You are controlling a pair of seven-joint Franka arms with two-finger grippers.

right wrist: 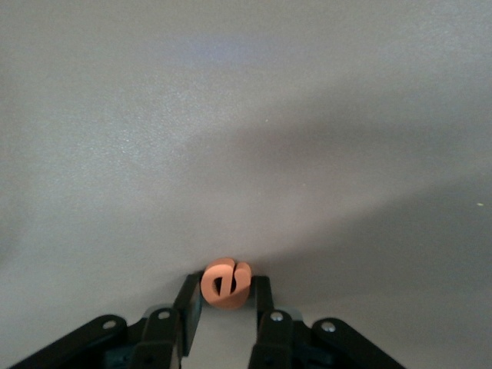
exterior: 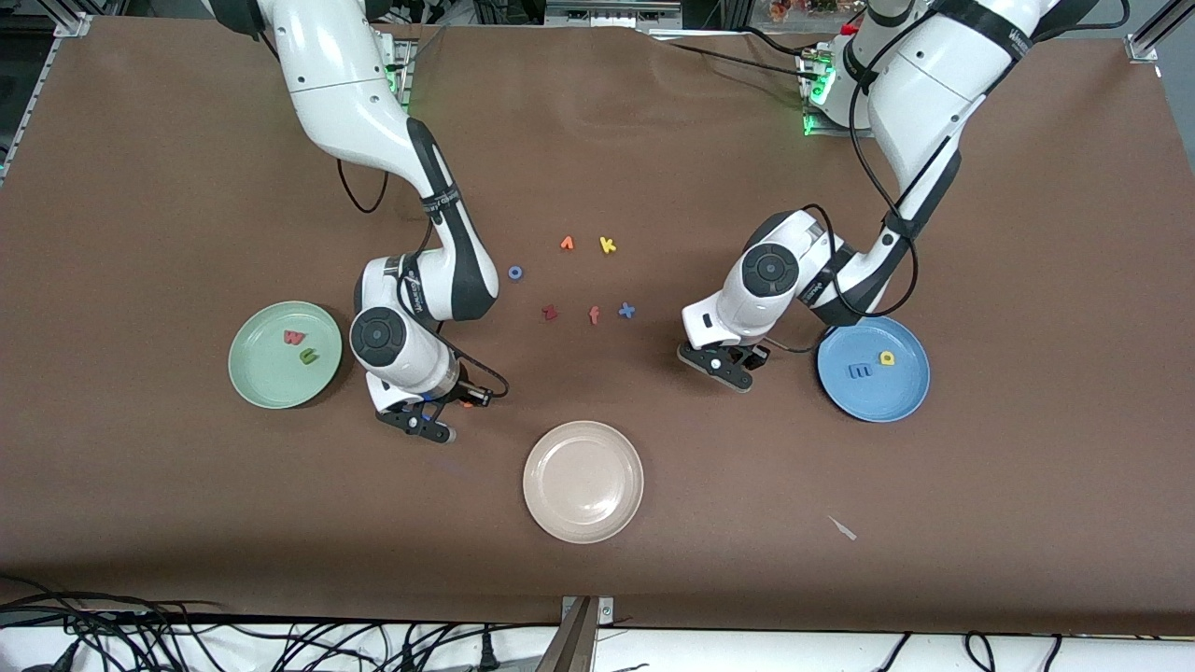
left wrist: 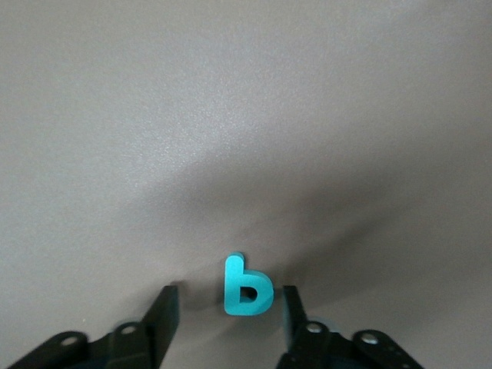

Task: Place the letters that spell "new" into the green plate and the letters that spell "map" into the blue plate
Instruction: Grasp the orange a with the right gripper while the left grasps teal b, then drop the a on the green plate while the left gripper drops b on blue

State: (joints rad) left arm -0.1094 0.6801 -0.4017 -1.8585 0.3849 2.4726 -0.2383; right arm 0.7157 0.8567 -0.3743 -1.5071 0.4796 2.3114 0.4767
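My right gripper point(right wrist: 227, 290) is down at the table beside the green plate point(exterior: 261, 378), toward the right arm's end, and is closing on the orange e point(right wrist: 225, 283). The salmon-red w point(exterior: 294, 337) and green n point(exterior: 308, 356) lie in that plate. My left gripper point(left wrist: 228, 294) is low beside the blue plate point(exterior: 878, 399), open around the teal b point(left wrist: 246, 288), which lies flat on the table with a gap at one finger. The blue m point(exterior: 858, 371) and yellow a point(exterior: 887, 357) lie in the blue plate. In the front view both grippers hide their letters.
A beige plate point(exterior: 583, 481) sits nearer the front camera, between the two grippers. Loose letters lie mid-table: blue o point(exterior: 515, 273), an orange letter point(exterior: 567, 244), yellow k point(exterior: 608, 245), dark red z point(exterior: 549, 313), orange f point(exterior: 594, 315), blue x point(exterior: 626, 311).
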